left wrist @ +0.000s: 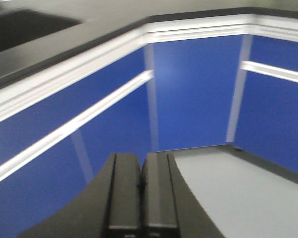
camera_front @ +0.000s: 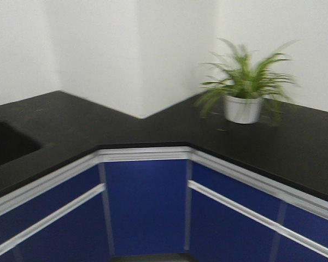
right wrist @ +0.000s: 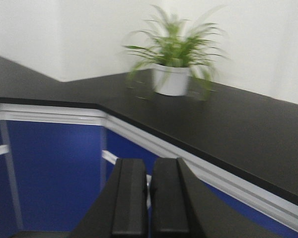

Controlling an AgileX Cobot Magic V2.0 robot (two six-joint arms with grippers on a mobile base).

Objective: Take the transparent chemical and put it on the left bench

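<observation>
The transparent chemical is out of view in every frame. My left gripper (left wrist: 141,157) is shut with nothing between its black fingers, held low in front of the blue cabinet fronts (left wrist: 188,94). In the right wrist view my right gripper (right wrist: 149,161) is also shut and empty, hanging below the edge of the black right-hand bench (right wrist: 228,124). Neither gripper shows in the front view. The left bench (camera_front: 49,120) is a black counter running to the corner.
A potted green plant in a white pot (camera_front: 242,108) stands on the right bench near the wall. A dark sink recess (camera_front: 5,143) is sunk into the left bench. Blue cabinets with white rails (camera_front: 145,202) fill the corner below. Grey floor (left wrist: 248,183) lies beneath.
</observation>
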